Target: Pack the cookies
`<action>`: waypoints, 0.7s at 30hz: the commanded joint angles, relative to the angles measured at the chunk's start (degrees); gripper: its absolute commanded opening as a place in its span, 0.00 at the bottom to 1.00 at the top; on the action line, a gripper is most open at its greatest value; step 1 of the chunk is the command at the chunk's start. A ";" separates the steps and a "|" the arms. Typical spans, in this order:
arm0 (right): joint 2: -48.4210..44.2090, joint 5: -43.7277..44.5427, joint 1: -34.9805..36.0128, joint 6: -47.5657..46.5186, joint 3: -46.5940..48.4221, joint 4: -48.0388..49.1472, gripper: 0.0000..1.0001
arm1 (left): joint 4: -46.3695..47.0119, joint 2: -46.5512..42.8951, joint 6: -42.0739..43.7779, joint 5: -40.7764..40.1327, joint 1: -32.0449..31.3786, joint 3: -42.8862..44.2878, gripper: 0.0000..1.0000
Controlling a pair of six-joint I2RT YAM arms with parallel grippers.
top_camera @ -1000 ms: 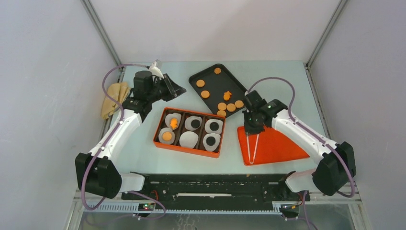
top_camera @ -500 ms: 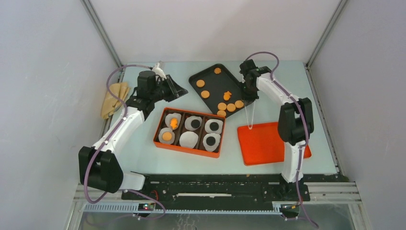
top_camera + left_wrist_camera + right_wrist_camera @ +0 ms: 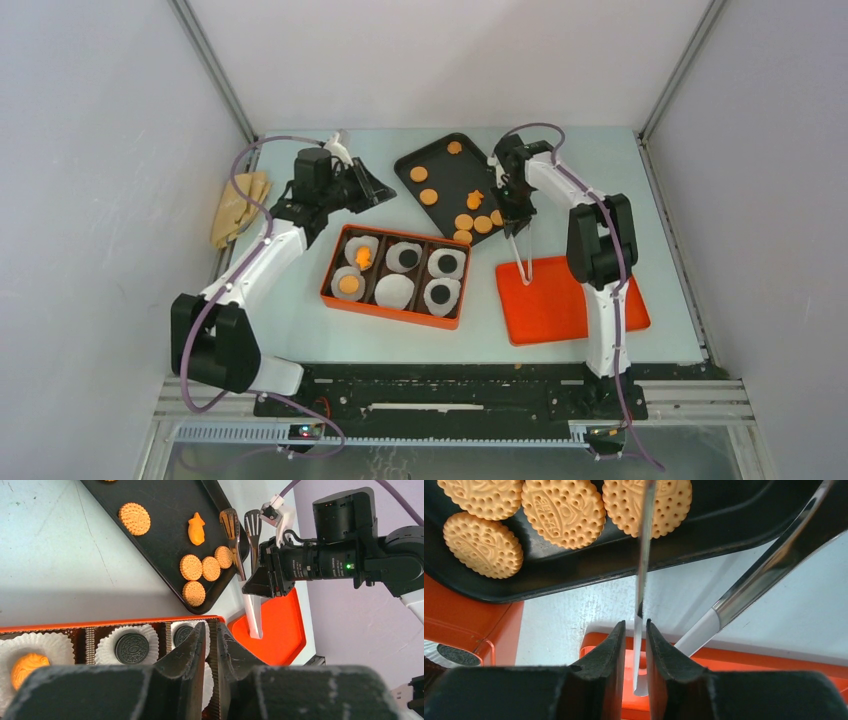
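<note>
Round orange-brown cookies (image 3: 481, 222) and a fish-shaped one (image 3: 475, 199) lie on the black tray (image 3: 440, 162). The orange box (image 3: 394, 316) holds paper liners with a round orange cookie (image 3: 349, 285), a fish cookie (image 3: 363, 258) and three dark cookies (image 3: 408, 258). My right gripper (image 3: 514, 212) hangs at the tray's right edge. In the right wrist view its jaws (image 3: 635, 626) stand slightly apart, with a gap each side, around one arm of the metal tongs (image 3: 644, 555). The other arm splays right. My left gripper (image 3: 210, 629) hovers behind the box, slightly open and empty.
The tongs' white tail (image 3: 524, 268) rests on the orange lid (image 3: 585, 305) to the right of the box. A tan cloth (image 3: 237, 205) lies at the table's left edge. One liner (image 3: 394, 291) in the box holds nothing.
My right arm swung from above the orange lid back to the tray's right edge with the tongs. Its jaws, shut before, have parted. The left gripper crept slightly right.
</note>
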 commanded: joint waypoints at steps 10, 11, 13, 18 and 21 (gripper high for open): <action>-15.20 12.38 0.67 8.74 -4.40 2.80 0.76 | 1.65 -0.25 -0.19 1.13 -0.94 0.31 0.18; -16.06 12.84 0.77 9.61 -5.38 2.20 0.83 | 1.64 -0.30 -0.17 1.19 -1.00 0.21 0.18; -17.85 12.86 0.73 11.25 -9.12 2.46 0.98 | 1.67 -0.09 -0.25 1.22 -1.08 0.11 0.18; -18.72 8.24 -0.32 15.59 -17.71 6.75 1.00 | 1.64 0.41 -0.25 1.53 -1.32 0.44 0.18; -18.30 5.41 -0.92 17.14 -21.08 10.45 1.00 | 1.59 0.39 -0.30 1.63 -1.37 0.54 0.18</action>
